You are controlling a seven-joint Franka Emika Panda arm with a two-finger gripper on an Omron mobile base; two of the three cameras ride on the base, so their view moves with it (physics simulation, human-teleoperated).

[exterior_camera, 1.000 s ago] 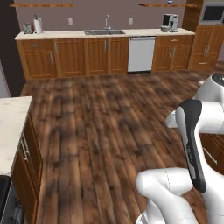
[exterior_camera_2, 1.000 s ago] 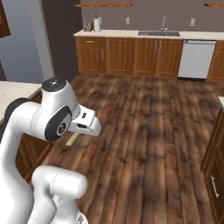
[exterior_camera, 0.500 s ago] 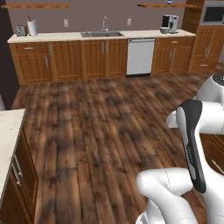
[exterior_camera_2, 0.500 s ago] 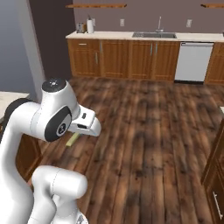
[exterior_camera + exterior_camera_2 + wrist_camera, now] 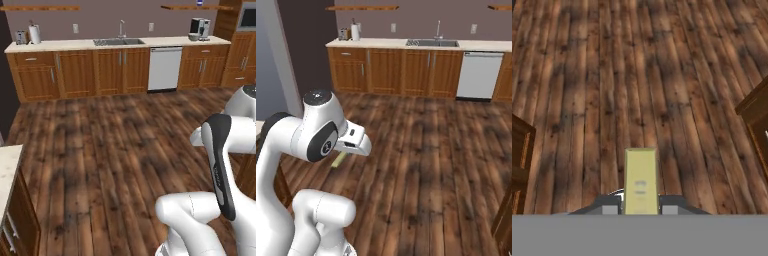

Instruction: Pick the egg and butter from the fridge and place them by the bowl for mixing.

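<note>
Butter (image 5: pixel 641 180): one olive-yellow stick, clamped between the two finger tips of the tool (image 5: pixel 641 209); it juts forward from them over the wooden floor (image 5: pixel 637 75). In the right base view the stick (image 5: pixel 339 159) pokes out below the white hand, tilted downward.
Tool: narrow, closed on the butter, one finger tip on either side of the stick's near end; carried in mid-air above the floor, well apart from the far table.
Bowl (image 5: pixel 193 36): one, pale, on the far table (image 5: pixel 120 45) just left of the coffee machine (image 5: pixel 200 26), near the table's right end.
Coffee machine: one, beside the bowl.
Sink (image 5: pixel 118 42): one, with one tap, set in the middle of the far table.
Dishwasher (image 5: pixel 164 68): one white front, under the table right of the sink.
Cabinets (image 5: pixel 80 72): a wooden row beneath the far table; count of doors not clear.
Paper towel roll (image 5: pixel 34 34): one, upright at the table's left end.
Toaster (image 5: pixel 21 37): one, just left of the roll.
Wall shelves (image 5: pixel 40 8): two, high on the back wall, one left, one right.
Near table (image 5: pixel 7 172): one pale-topped corner at the left edge of the left base view.
</note>
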